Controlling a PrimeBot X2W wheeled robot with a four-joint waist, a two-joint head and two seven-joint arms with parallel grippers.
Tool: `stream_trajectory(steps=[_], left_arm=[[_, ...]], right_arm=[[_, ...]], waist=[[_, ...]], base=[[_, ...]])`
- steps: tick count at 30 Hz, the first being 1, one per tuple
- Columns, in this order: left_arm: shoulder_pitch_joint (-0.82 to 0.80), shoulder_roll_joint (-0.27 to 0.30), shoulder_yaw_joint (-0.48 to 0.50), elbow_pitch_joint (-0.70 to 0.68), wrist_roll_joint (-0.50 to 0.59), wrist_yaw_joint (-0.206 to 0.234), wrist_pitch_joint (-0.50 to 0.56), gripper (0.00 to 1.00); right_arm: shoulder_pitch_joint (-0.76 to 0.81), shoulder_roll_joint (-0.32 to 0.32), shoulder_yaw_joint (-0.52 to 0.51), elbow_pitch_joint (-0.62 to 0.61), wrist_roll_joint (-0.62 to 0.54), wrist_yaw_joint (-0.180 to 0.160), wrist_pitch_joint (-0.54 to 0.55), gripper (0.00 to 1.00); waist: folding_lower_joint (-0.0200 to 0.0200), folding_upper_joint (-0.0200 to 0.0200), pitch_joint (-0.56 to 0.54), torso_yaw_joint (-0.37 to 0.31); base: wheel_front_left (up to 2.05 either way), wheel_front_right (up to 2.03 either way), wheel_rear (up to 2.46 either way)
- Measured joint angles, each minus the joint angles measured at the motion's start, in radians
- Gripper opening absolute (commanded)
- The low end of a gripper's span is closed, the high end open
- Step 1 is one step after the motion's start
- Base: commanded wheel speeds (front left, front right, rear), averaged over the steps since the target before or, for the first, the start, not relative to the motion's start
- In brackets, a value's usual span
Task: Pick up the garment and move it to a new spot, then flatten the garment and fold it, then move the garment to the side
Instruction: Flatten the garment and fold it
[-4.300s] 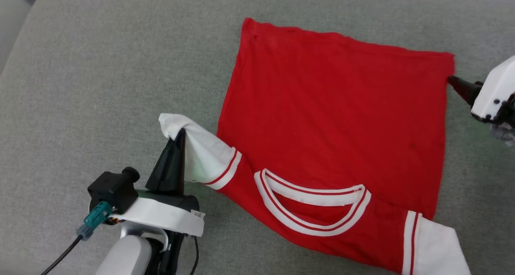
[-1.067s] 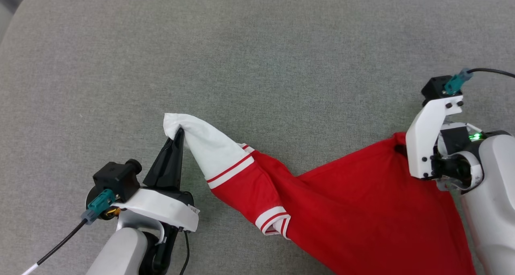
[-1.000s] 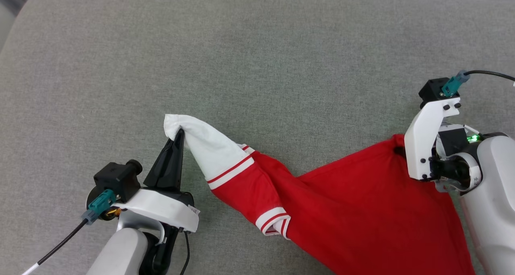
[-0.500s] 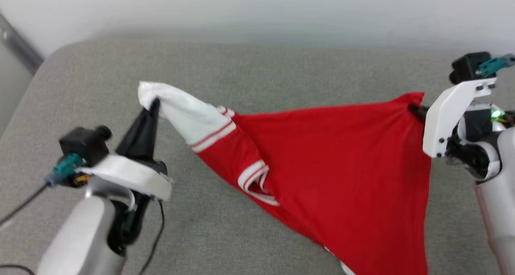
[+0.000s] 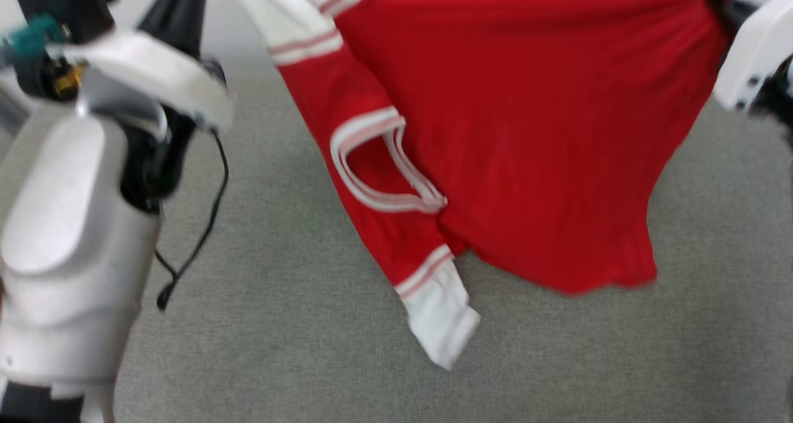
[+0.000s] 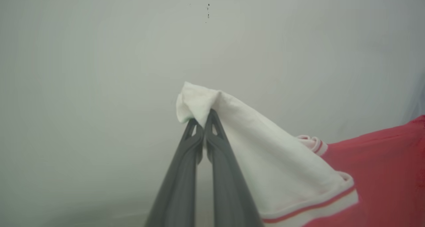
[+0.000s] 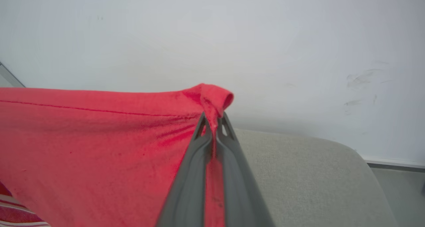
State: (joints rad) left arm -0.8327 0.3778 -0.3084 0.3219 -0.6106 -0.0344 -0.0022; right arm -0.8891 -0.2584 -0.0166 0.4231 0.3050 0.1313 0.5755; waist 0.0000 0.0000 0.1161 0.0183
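The garment (image 5: 526,132) hangs above the cushion (image 5: 310,348), before the wall (image 7: 298,37)

Grey upholstered cushion (image 5: 291,355), fine woven texture, flat top (rounded far corner)

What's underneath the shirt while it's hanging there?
Under the garment, grey cushion shows, and the free white sleeve dangles toward it. Whatever sits behind the red cloth is covered, so I cannot tell.

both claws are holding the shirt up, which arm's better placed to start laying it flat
Right, probably. The right claw pinches a red corner of the garment, so the body hangs from it. The left claw holds only a white sleeve tip, leaving it skewed.
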Motion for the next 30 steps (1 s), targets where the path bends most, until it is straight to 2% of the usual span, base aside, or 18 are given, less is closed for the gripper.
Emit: stream_trajectory(steps=[10,18,24,30], left_arm=[[-0.462,-0.012,0.033,0.244,0.045,-0.01,-0.073,0.0],[-0.742,0.017,0.049,0.336,0.083,-0.019,-0.139,0.0],[-0.845,0.024,0.049,0.382,0.088,-0.022,-0.143,0.0],[-0.838,0.009,0.05,0.434,0.072,-0.025,-0.159,0.0]], right_arm=[[-0.324,0.026,-0.05,0.034,-0.079,0.0,-0.107,0.0],[-0.573,0.027,-0.063,0.087,-0.089,0.0,-0.212,0.0],[-0.691,0.014,-0.035,0.146,-0.077,0.0,-0.275,0.0],[-0.705,0.023,0.02,0.211,-0.058,0.0,-0.329,0.0]], waist=[[0.0001,0.0,0.193,-0.013],[0.0002,0.0001,0.367,-0.026],[0.0002,0.0,0.48,-0.03],[0.0002,0.0,0.559,-0.026]], base=[[0.0,0.0,0.0],[0.0,0.0,0.0],[0.0,0.0,0.0],[0.0,0.0,0.0]])
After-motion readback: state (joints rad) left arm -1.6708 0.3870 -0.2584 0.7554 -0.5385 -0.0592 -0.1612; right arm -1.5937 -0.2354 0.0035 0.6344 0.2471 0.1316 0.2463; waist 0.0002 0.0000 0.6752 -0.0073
